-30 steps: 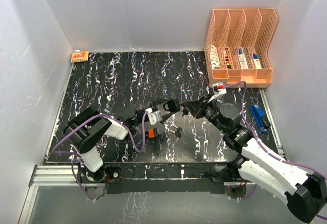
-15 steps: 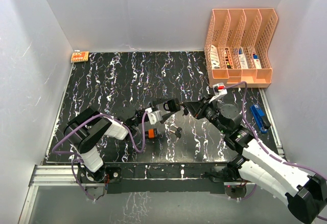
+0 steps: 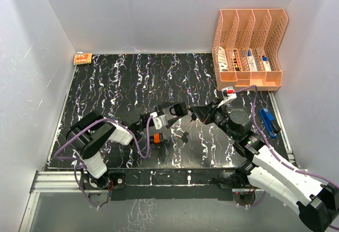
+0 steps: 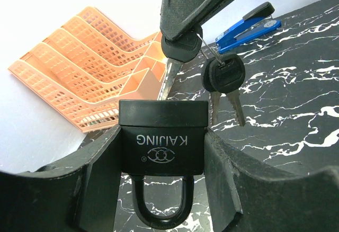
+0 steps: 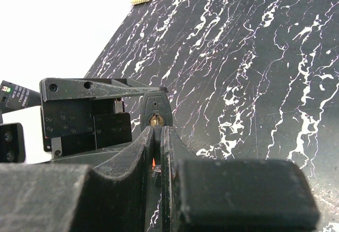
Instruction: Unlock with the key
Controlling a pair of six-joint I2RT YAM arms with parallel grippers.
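Note:
My left gripper (image 3: 170, 110) is shut on a black padlock (image 4: 161, 136) marked KAIJING, gripped by its body sides, shackle (image 4: 159, 205) towards the wrist. My right gripper (image 3: 197, 111) is shut on the black head of a key (image 4: 181, 45). The blade (image 4: 167, 83) points at the padlock's keyhole face and its tip is hidden behind the body's edge. In the right wrist view the brass keyhole (image 5: 154, 119) sits just beyond my closed fingertips (image 5: 150, 136). I cannot tell whether the blade is inside. Spare keys (image 4: 225, 78) hang on the ring below; they also show in the top view (image 3: 184, 135).
A peach file organiser (image 3: 249, 49) stands at the back right. A blue stapler (image 3: 269, 122) lies at the right edge of the mat. A small orange card (image 3: 82, 58) lies at the back left corner. A small orange object (image 3: 155, 138) sits beside the left arm.
My right gripper has edged slightly right and frontward with the key. The left gripper and padlock have stayed in place.

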